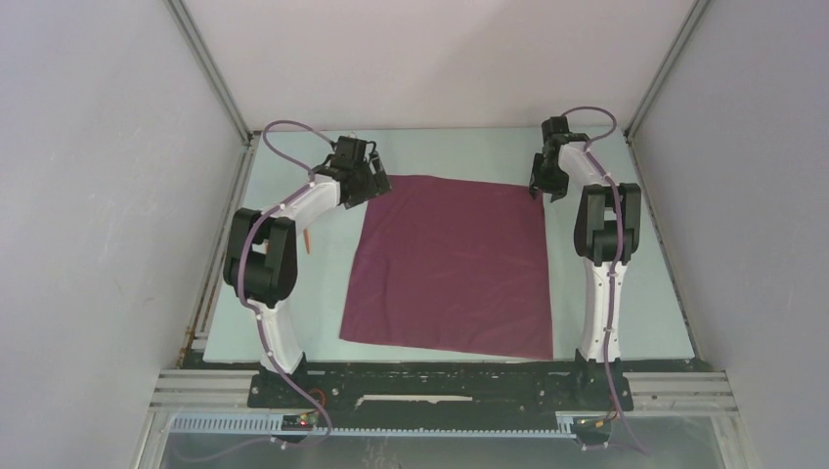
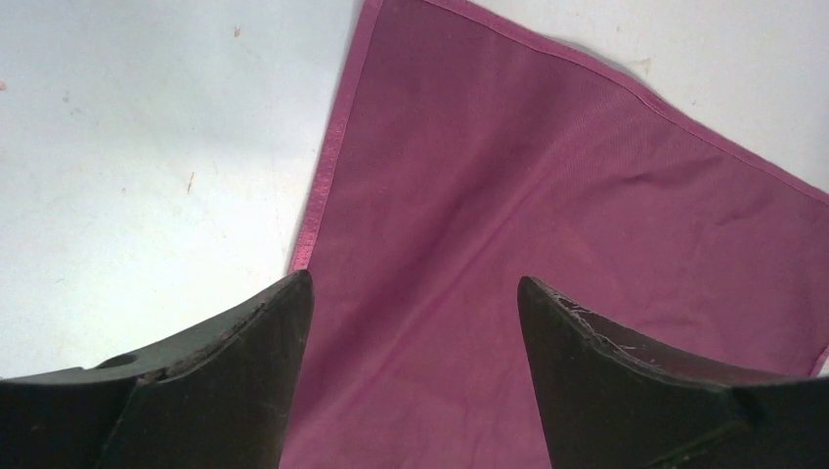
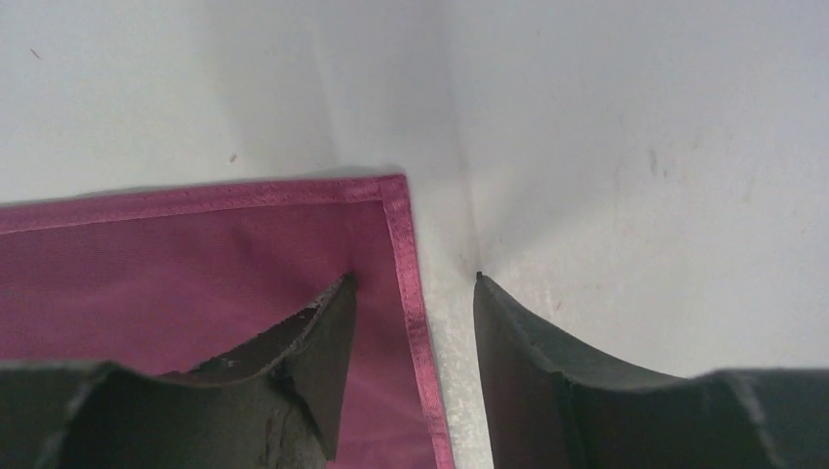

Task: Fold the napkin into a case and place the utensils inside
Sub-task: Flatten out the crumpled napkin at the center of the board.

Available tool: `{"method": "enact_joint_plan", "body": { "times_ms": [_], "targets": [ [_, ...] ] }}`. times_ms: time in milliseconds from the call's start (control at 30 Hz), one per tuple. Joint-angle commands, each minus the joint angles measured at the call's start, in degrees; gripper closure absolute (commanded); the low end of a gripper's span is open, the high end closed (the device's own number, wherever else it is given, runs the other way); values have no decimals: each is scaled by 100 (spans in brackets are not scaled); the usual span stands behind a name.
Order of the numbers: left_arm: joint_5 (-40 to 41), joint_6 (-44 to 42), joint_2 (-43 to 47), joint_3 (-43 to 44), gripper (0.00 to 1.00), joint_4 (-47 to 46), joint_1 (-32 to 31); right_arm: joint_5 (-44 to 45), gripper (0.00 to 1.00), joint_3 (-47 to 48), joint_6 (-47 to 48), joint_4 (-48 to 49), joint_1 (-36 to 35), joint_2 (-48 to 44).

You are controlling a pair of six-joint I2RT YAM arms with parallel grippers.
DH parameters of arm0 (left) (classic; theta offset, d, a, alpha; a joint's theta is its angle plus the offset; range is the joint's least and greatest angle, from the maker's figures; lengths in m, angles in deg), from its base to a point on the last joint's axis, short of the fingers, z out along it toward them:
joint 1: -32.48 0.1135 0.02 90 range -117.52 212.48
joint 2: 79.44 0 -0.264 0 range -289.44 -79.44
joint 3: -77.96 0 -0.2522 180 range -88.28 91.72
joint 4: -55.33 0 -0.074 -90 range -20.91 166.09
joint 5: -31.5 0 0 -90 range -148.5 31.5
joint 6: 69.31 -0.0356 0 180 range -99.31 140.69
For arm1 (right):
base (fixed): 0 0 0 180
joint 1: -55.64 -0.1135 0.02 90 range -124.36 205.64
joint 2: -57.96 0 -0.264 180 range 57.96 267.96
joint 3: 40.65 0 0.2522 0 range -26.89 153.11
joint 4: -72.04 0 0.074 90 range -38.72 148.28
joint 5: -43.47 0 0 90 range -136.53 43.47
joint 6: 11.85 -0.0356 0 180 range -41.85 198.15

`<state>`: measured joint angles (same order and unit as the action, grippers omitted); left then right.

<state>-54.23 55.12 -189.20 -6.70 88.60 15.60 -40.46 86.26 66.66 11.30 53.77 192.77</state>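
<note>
The maroon napkin (image 1: 450, 264) lies spread flat as a square on the pale table; no case shows. My left gripper (image 1: 374, 184) hangs over its far left corner. In the left wrist view the left gripper (image 2: 413, 283) is open wide, with one fingertip (image 2: 293, 293) at the hem and the other over the cloth (image 2: 547, 166). My right gripper (image 1: 544, 189) is at the far right corner. There the right gripper (image 3: 413, 283) straddles the hem (image 3: 411, 293), one finger on the napkin (image 3: 147, 283) and one on bare table, with a gap between. An orange sliver of the utensils (image 1: 309, 240) peeks out beside the left arm.
Grey walls close in the table (image 1: 626, 322) on the left, back and right. A metal rail (image 1: 440, 391) carrying both arm bases runs along the near edge. Bare strips of table flank the cloth on both sides.
</note>
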Motion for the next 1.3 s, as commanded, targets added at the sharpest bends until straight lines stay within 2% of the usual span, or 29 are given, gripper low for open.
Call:
{"method": "enact_joint_plan", "body": {
  "times_ms": [0, 167, 367, 533, 633, 733, 833, 933, 1000, 1067, 1200, 1267],
  "targets": [
    [-455, 91, 292, 57, 17, 43, 54, 375, 47, 481, 329, -359, -59, 418],
    [-987, 297, 902, -439, 17, -102, 53, 410, 71, 1155, 394, -696, -77, 901],
    [-1280, 257, 1933, -1304, 17, -195, 52, 593, 83, 1437, 442, -521, 76, 1088],
    [-1176, 127, 2848, -2096, 17, -42, 50, 470, 90, 1971, 443, -405, 138, 1397],
    [-1126, 99, 3325, -2477, 16, 89, 54, 367, 97, 2341, 531, -315, 143, 1622],
    [-1087, 123, 3638, -2759, 16, 169, 54, 506, 97, 2700, 605, -255, 77, 1822],
    [-1010, 130, 3823, -2903, 16, 228, 52, 811, 94, 3003, 670, -109, 55, 1906],
    [-1058, 121, 3903, -2939, 16, 314, 54, 808, 86, 3063, 772, 222, 61, 1828],
    [-1104, 130, 3991, -3026, 14, 344, 54, 802, 80, 3305, 882, 114, -15, 1763],
    [-1150, 173, 4143, -3224, 11, 328, 54, 1003, 66, 3366, 1000, 41, -175, 1512],
    [-1315, 279, 4489, -3827, 8, 189, 37, 1505, 32, 2839, 1057, -134, -628, 541],
    [-1253, 300, 4620, -4079, 7, 99, 36, 1257, 24, 2320, 760, -322, -802, -53]
  ]
}}
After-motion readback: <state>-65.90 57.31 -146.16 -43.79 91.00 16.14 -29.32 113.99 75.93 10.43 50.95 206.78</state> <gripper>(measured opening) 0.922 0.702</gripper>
